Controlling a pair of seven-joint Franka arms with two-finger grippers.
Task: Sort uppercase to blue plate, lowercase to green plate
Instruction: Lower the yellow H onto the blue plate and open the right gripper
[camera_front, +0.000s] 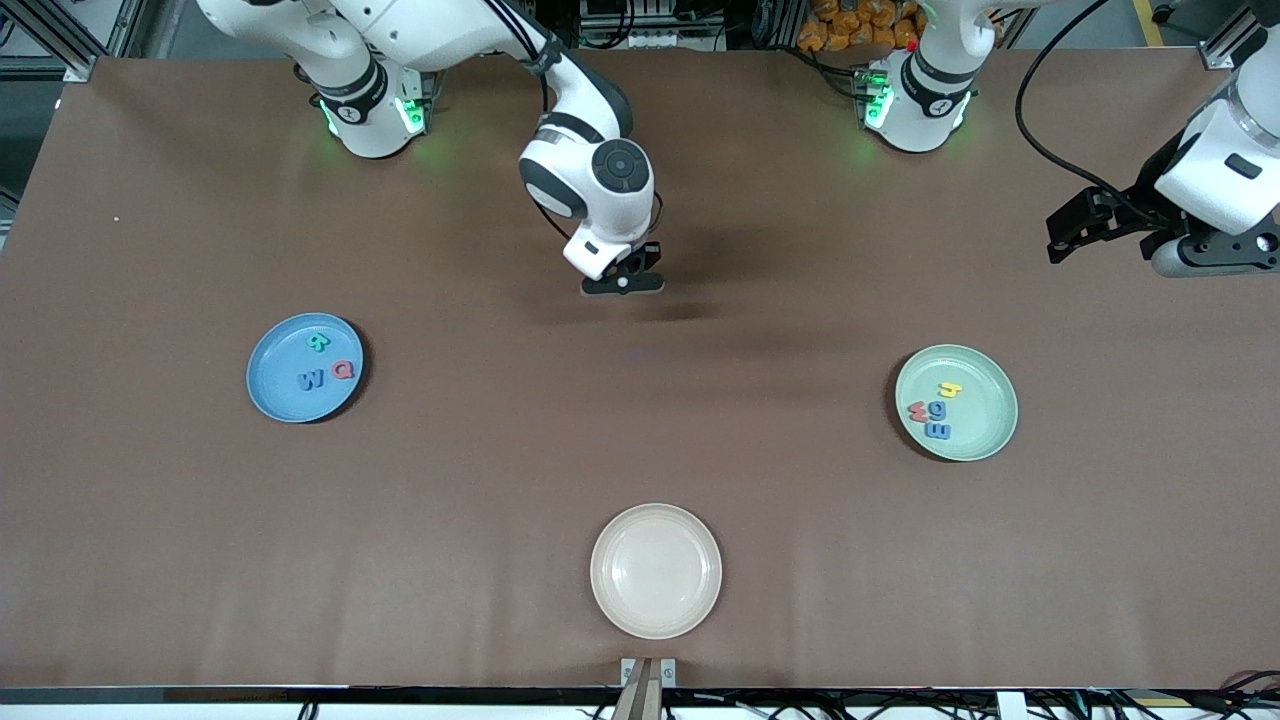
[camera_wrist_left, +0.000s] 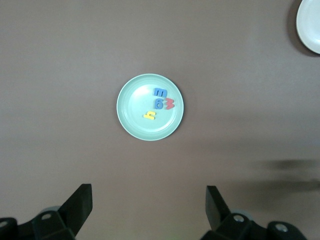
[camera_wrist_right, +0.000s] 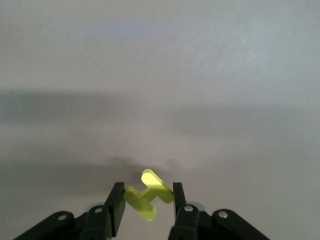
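Toward the right arm's end of the table: round sky-blue plate (camera_front: 270, 385) holding teal-green foam R (camera_front: 317, 342), blue foam W (camera_front: 311, 380) and red foam Q (camera_front: 343, 369). Over the bare brown table (camera_front: 640, 420) mid-way: right gripper (camera_wrist_right: 145, 205), fingers pinched on the yellow foam H (camera_wrist_right: 146, 194), held tilted. Nearest the front camera: round cream plate (camera_front: 655, 570). Toward the left arm's end: pale mint-green plate (camera_front: 985, 405) (camera_wrist_left: 132, 112) with red w (camera_front: 916, 410) (camera_wrist_left: 170, 104), blue m (camera_front: 939, 431) (camera_wrist_left: 160, 92), blue g (camera_front: 936, 411) (camera_wrist_left: 158, 104) and a small yellow letter (camera_front: 948, 391) (camera_wrist_left: 149, 116). Waiting high over the table's edge: left gripper (camera_wrist_left: 148, 207), fingers spread wide.
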